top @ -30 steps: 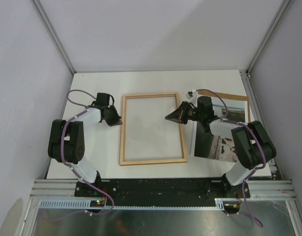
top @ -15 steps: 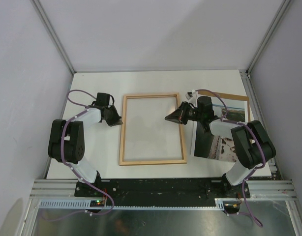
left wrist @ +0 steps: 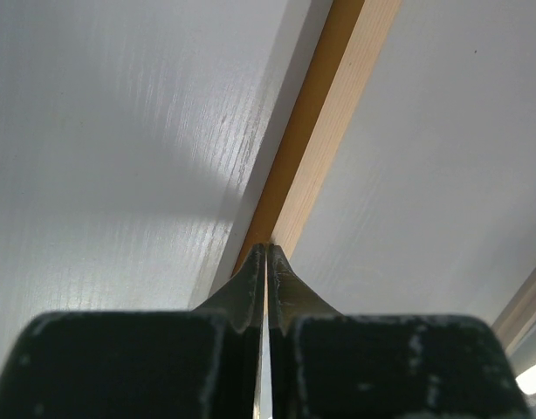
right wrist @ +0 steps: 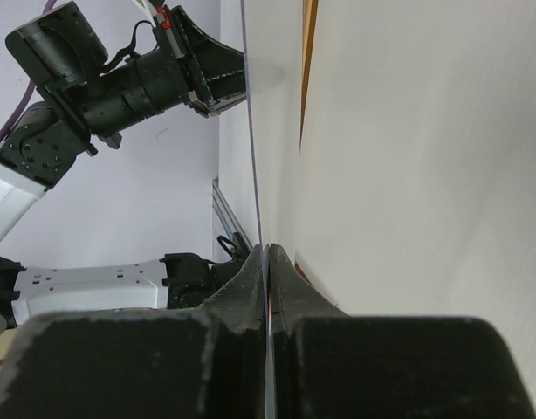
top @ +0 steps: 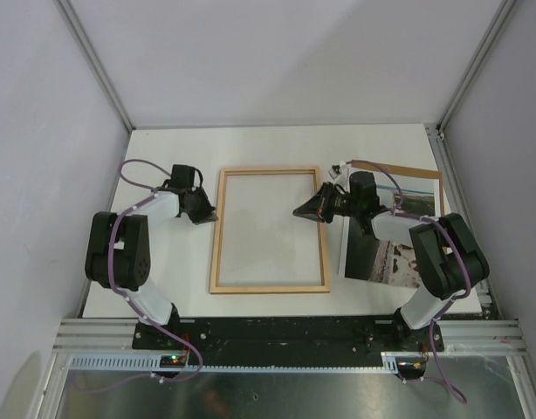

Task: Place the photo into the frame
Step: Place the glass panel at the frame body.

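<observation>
The frame, thin light-wood rails, lies flat mid-table. My left gripper is shut, its tips against the frame's left rail, which runs away from the tips in the left wrist view. My right gripper hovers inside the right rail, shut on the edge of a thin clear sheet seen edge-on. The photo, dark water and pale land, lies at the right, partly under my right arm.
A brown backing board pokes out from under the photo's far edge. Aluminium posts and grey walls close in the table on three sides. The left arm shows across the frame in the right wrist view.
The frame has twisted slightly, its near-left corner swinging a little left. Both grippers stay shut and hardly move.
</observation>
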